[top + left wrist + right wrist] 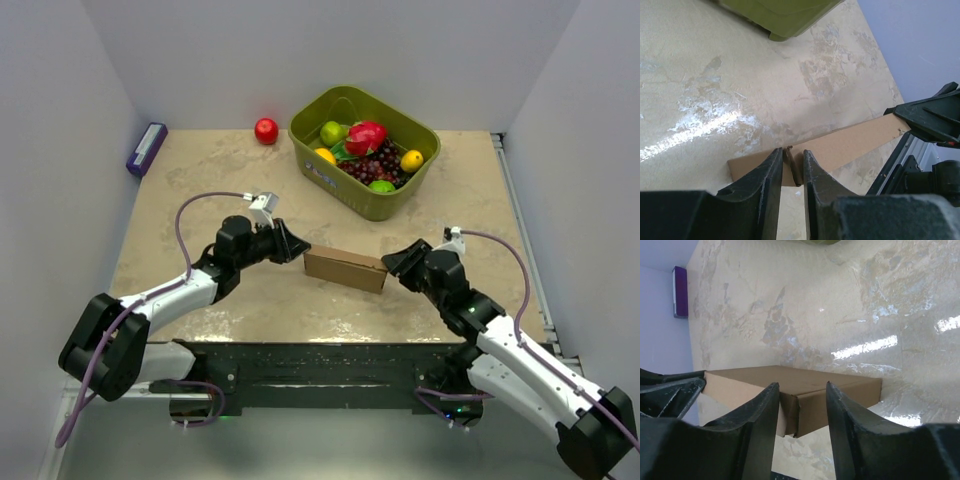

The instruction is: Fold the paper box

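A beige marbled tabletop (200, 200) is enclosed by pale walls. The box (345, 268) is seen lying at its middle, between the two hands. A thin flap at the box's left end is pinched by the left hand (792, 167). The right end is straddled by the right hand (802, 405), its fingers (842, 415) spread; contact cannot be told.

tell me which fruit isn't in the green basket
The red apple. It sits alone on the table left of the green basket, while every other fruit is piled inside it.
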Controlling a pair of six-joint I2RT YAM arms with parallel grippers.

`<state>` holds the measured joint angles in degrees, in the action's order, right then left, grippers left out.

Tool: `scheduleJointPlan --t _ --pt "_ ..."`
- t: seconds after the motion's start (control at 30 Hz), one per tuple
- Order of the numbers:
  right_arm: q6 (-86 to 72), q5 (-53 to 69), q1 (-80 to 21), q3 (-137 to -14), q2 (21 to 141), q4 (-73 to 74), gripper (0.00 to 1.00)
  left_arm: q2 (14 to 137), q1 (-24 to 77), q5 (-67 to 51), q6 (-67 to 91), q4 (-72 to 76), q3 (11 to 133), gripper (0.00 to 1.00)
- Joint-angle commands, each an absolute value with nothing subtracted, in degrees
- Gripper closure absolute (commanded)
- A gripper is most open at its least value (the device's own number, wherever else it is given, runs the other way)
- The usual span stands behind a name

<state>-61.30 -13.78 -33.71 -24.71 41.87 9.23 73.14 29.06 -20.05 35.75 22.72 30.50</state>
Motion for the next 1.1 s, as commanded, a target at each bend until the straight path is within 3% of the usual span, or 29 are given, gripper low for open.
scheduleJointPlan --t 0.0,0.07,0.33,1.07 --pt "-61.52 -14.50 -34.01 -26.80 39.03 14.76 0.50 74.88 29.36 -16.88 30.85 10.11 28.83 0.79" --pt "-61.52 -14.76 -33.93 -27.77 38.15 15.47 0.46 74.97 29.36 -16.96 30.67 10.02 28.92 0.79" --pt "-61.79 -11.61 -33.93 -27.86 36.74 14.86 0.46 74.97 29.27 -16.96 30.50 9.76 29.27 0.80" --pt "-63.63 -8.00 -35.24 -24.79 33.84 16.87 0.65 74.97 29.97 -16.35 30.41 8.88 30.15 0.80"
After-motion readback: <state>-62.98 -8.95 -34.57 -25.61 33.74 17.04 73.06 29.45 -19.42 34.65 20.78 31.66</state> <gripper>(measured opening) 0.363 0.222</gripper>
